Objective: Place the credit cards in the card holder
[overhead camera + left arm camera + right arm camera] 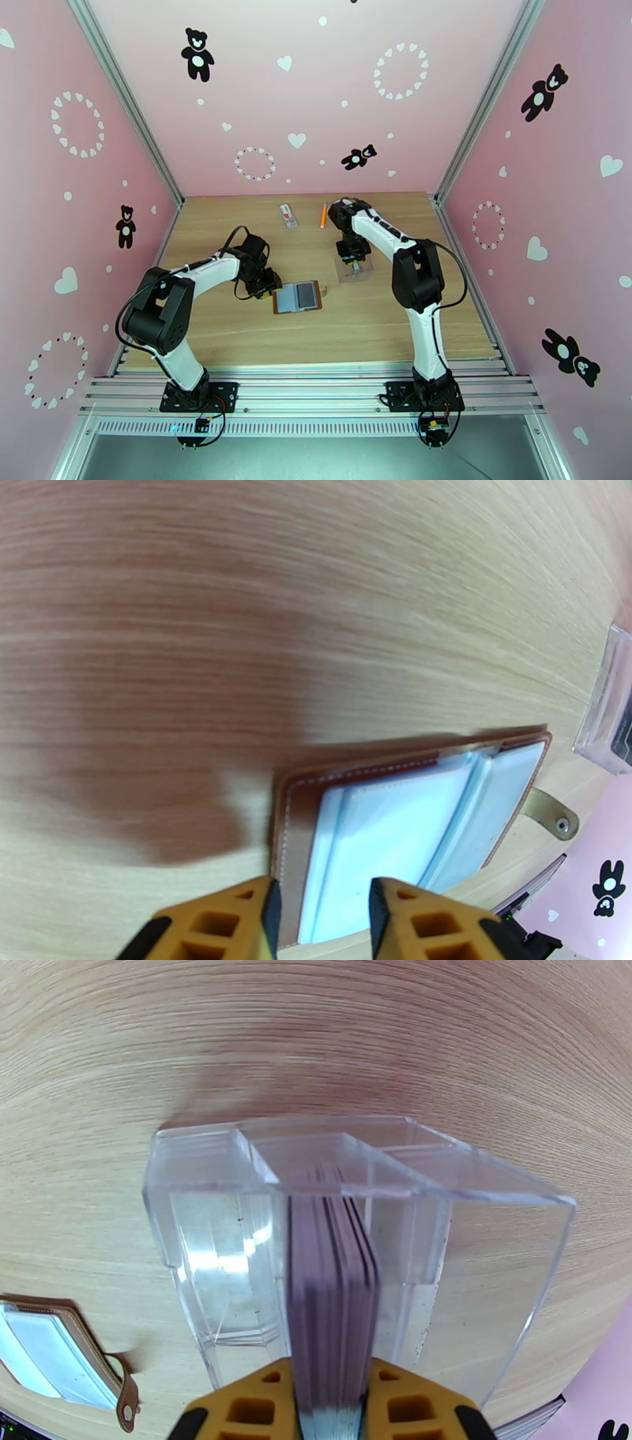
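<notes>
Top cam: L gripper is sitting low at the left edge of the wallet. The wallet is lying open, mid-table, grey-blue pockets facing up, snap tab sticking out on its right. R gripper is pointing down into a clear stand, just right of the wallet and a bit further back. At the far edge a white-and-red packet and an orange pen are lying near each other, not touching. The packet's print is too small to read.

L wrist cam: the two yellow fingers are standing part open, a clear gap between them, right over the wallet's near edge. Nothing is clamped between them, and I can't tell if they're touching the leather. The brown cover with white stitching is lying flat, see-through pockets spread open, and the snap tab is resting on the wood. A corner of the stand is showing at the right edge. No writing is visible on the wallet.

R wrist cam: R gripper is pinching the cards, one yellow finger pressing each side of the stack. The cards are standing on edge in the middle slot of the stand, dark purple-grey, packed tight. They're edge-on to the cam, so the faces can't be read. The wallet is lying open down at bottom left, well apart from the stand, tab pointing this way.
</notes>
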Tool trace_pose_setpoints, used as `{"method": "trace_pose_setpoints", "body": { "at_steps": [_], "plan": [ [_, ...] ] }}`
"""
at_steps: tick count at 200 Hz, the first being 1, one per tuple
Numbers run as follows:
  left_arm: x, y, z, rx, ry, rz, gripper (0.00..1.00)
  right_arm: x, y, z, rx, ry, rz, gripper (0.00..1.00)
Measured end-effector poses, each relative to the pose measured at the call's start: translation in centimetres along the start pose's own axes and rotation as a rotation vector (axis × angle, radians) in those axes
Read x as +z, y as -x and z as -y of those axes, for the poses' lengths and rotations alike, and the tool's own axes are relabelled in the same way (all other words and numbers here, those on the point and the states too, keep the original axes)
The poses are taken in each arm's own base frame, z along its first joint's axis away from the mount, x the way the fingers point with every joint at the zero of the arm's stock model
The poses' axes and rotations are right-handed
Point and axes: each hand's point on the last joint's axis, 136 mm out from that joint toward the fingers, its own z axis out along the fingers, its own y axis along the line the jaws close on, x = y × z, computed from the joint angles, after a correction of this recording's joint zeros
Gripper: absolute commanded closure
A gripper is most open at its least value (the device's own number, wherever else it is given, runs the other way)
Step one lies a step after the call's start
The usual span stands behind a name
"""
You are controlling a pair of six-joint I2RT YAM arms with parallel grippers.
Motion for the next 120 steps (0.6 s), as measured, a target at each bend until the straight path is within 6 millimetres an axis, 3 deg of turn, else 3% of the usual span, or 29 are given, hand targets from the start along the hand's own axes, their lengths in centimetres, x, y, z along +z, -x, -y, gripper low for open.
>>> {"method": "trace_pose_setpoints", "body": {
  "at_steps": [37, 120],
  "plan": [
    [0.19, -0.03, -0.13, -0.003, 0.004, -0.005, 0.64, -0.18, -0.08, 0.15, -0.004, -0.023, -0.002, 0.66],
    [0.18, -0.03, -0.12, -0.003, 0.004, -0.005, 0.64, -0.36, 0.86, 0.06, -0.01, -0.031, 0.01, 0.55]
  ]
}}
